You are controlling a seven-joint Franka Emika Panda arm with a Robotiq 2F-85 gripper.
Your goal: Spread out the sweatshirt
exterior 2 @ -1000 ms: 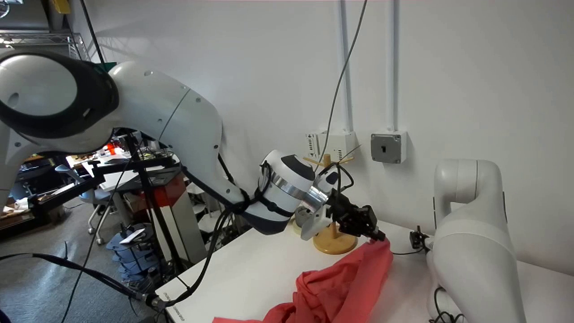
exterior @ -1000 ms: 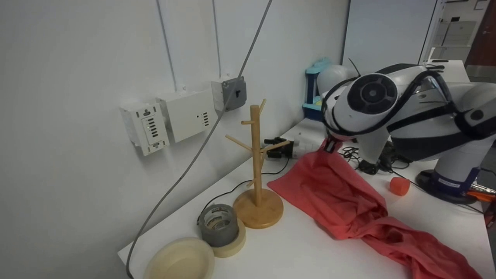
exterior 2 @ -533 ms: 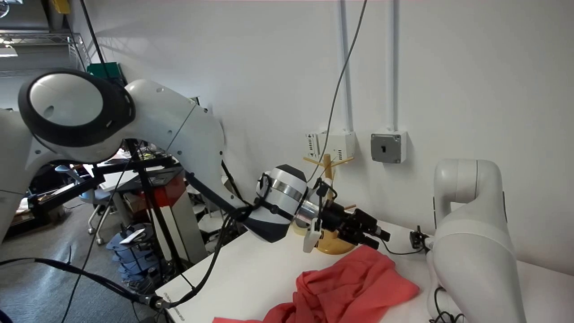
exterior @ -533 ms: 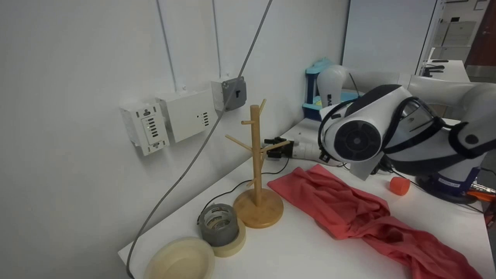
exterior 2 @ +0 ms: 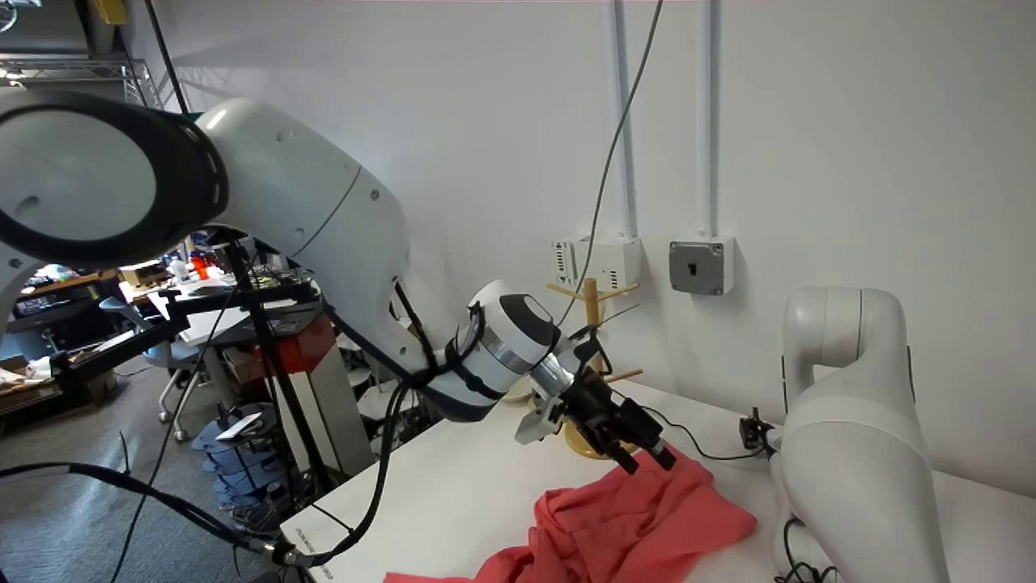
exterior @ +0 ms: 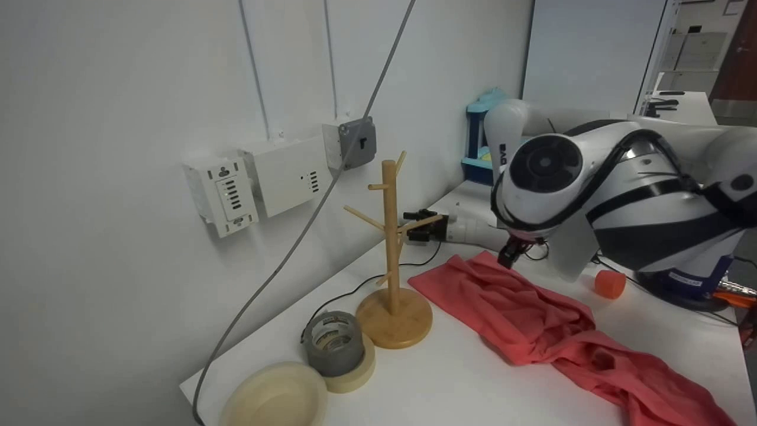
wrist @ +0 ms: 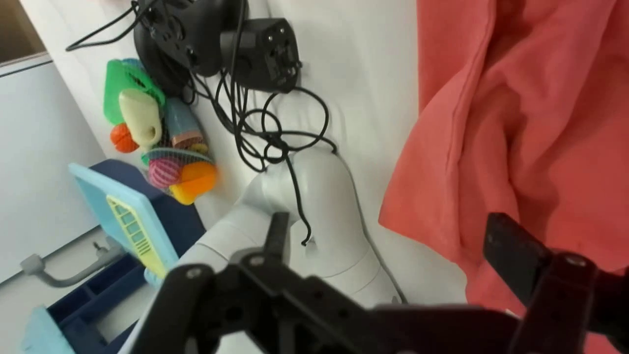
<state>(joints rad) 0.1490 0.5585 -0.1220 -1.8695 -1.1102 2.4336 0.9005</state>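
my black two-fingered pincer (exterior 2: pixel 647 461) stood with its fingers (wrist: pixel 513 253) parted wide, and i saw no fabric gripped between them. the wrinkled coral-red fabric sweatshirt (exterior: pixel 526 325) lay on the flat white worktop (exterior: pixel 449 384), beginning just below the pincer and stretching well away from it. in the wrist view one finger showed against the cloth and the other against a white jointed second arm (wrist: pixel 329 211); whether either tip touched fabric, i could not tell. in an exterior view, the sweatshirt's portion nearest the pincer lay fairly broad though creased, while the portion farthest from it was bunched into a narrow, twisted strip.

i judged that the step in hand was lining up a grip, with the spreading only partly done. the next move probably called for lowering the pincer onto a loose edge or fold below it, closing on a single layer and drawing that outward, low over the worktop. a tan wooden mug tree with bare pegs (exterior: pixel 391 254) stood near the cloth and apart from the pincer, so any pull needed to clear it.
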